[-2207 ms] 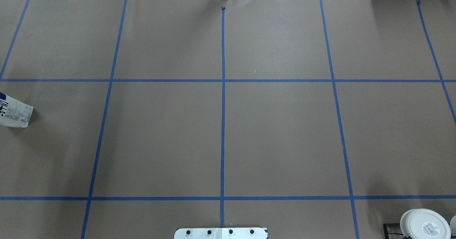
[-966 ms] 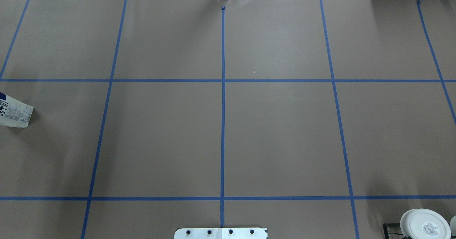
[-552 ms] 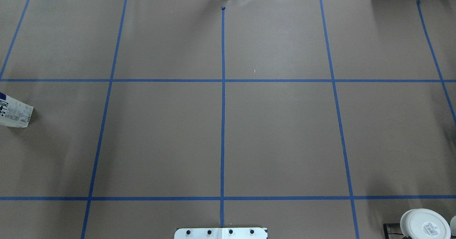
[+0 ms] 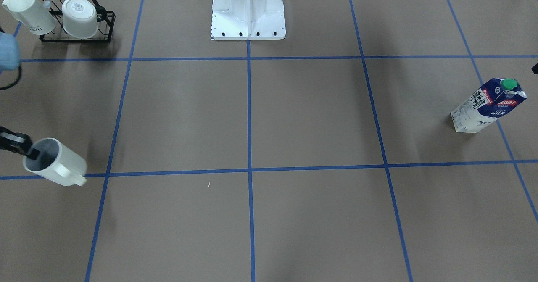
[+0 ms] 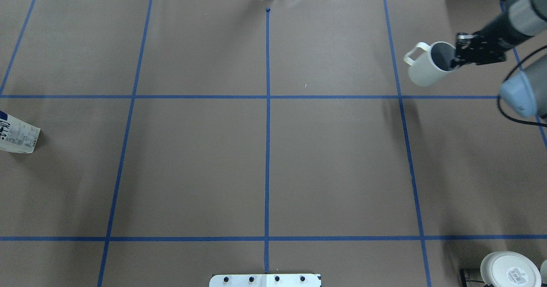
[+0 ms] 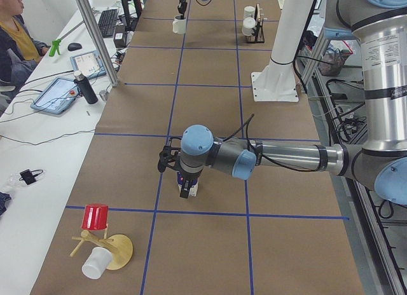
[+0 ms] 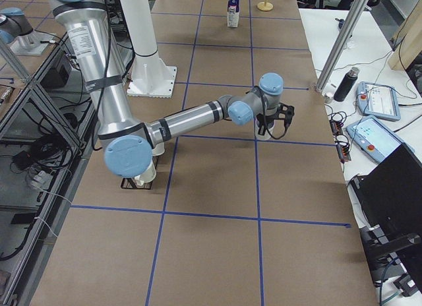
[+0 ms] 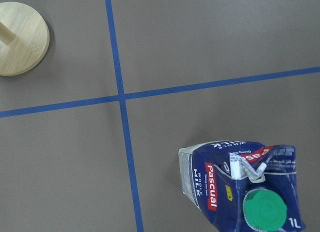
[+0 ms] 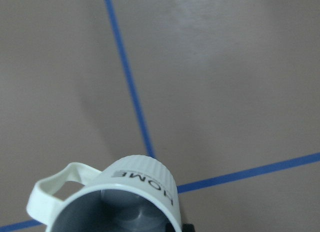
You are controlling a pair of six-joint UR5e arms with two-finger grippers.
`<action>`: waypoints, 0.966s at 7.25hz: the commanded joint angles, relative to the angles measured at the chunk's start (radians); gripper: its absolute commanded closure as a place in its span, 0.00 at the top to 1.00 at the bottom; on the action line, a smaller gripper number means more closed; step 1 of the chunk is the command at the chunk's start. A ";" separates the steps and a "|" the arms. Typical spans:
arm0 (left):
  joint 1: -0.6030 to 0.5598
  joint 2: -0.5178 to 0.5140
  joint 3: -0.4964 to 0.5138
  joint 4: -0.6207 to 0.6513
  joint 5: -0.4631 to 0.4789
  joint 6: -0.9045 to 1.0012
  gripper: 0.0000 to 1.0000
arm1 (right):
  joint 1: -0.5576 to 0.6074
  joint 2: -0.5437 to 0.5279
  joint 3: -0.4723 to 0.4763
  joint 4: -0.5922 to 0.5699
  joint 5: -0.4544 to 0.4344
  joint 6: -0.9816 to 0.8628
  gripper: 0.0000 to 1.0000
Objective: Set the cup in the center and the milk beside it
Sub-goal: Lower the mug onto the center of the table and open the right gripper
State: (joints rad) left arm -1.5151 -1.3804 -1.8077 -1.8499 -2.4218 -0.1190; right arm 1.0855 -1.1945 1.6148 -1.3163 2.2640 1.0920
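Note:
The cup [image 5: 426, 69], a white mug with a grey inside, hangs tilted over the table's right side, near a blue grid line. My right gripper [image 5: 454, 59] is shut on its rim, one finger inside; both also show in the front view: cup [image 4: 56, 163], gripper [image 4: 28, 151]. The right wrist view shows the cup [image 9: 130, 202] from above. The milk [image 4: 489, 104] stands upright at the far left, cut off by the overhead view's edge [image 5: 17, 133]. The left wrist view looks down on its green cap [image 8: 264, 210]. My left gripper [image 6: 184, 185] hovers by it; it is open. The center [image 5: 268, 96] is bare.
A black rack [image 4: 75, 38] with two white mugs stands near the robot's right. A white cup with a label [image 5: 509, 270] shows at the overhead view's bottom right. The robot base [image 4: 248, 13] is mid-table. A wooden stand with a red cup [image 6: 95, 217] sits at the left end.
My right arm has come into the overhead view at the upper right, carrying the cup. The milk has not moved.

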 commanded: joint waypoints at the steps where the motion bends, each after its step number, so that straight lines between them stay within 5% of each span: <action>1: 0.001 -0.008 0.004 0.000 0.001 -0.001 0.98 | -0.174 0.294 -0.176 -0.003 -0.138 0.201 0.00; 3: 0.001 -0.008 0.002 0.000 0.000 -0.001 0.98 | -0.264 0.574 -0.484 0.006 -0.231 0.161 0.00; 7: 0.001 -0.006 0.001 -0.005 0.000 -0.001 0.98 | -0.291 0.608 -0.547 0.008 -0.235 0.097 0.00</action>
State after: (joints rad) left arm -1.5140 -1.3880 -1.8068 -1.8543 -2.4222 -0.1195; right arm 0.8008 -0.5970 1.0840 -1.3097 2.0294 1.1975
